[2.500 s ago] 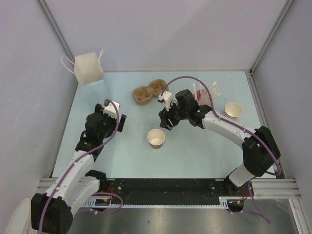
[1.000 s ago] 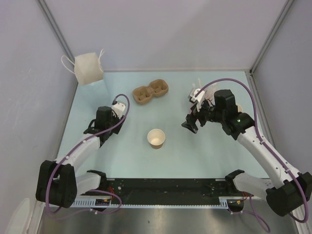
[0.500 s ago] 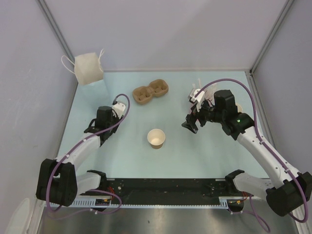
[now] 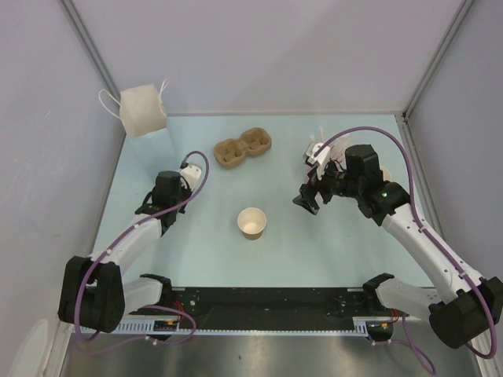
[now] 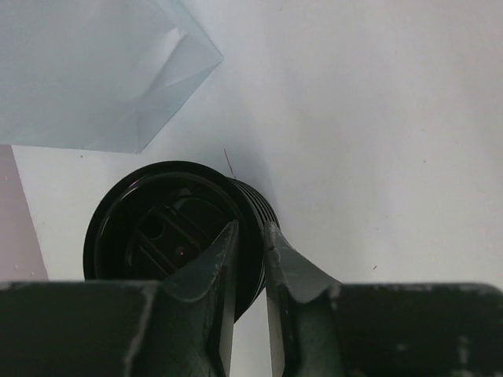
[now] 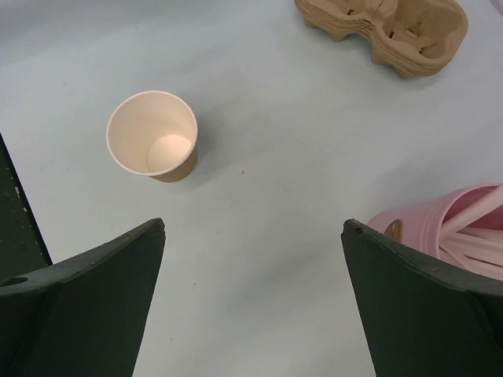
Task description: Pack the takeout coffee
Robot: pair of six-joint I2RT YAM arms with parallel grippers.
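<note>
Paper cup (image 4: 251, 223), tan outside and cream inside, stands upright near the middle of the worktop (image 4: 314, 243). Its mouth faces up and its long axis is vertical. It is empty, uncovered and apart from both hands.

Stack of black lids lies well to the left of the cup, under the left hand (image 5: 250, 228). Its round face is turned toward the wrist camera, its axis runs roughly along that line of sight, and its side shows the rims of several nested lids. In the top view the hand hides it.

Left hand: fingers (image 5: 211, 263) drawn to a narrow gap astride the stack's near rim, one over the inner face and the other outside the wall. Whether the pads press the rim cannot be told.

Right hand (image 4: 308, 200): spread wide, holding and touching nothing, hanging above bare worktop to the right of the cup. Its wrist view shows the cup at upper left, a brown cardboard carrier (image 6: 385, 31) at the far edge and a pink cup (image 6: 440, 228) just beside the right finger.
</note>
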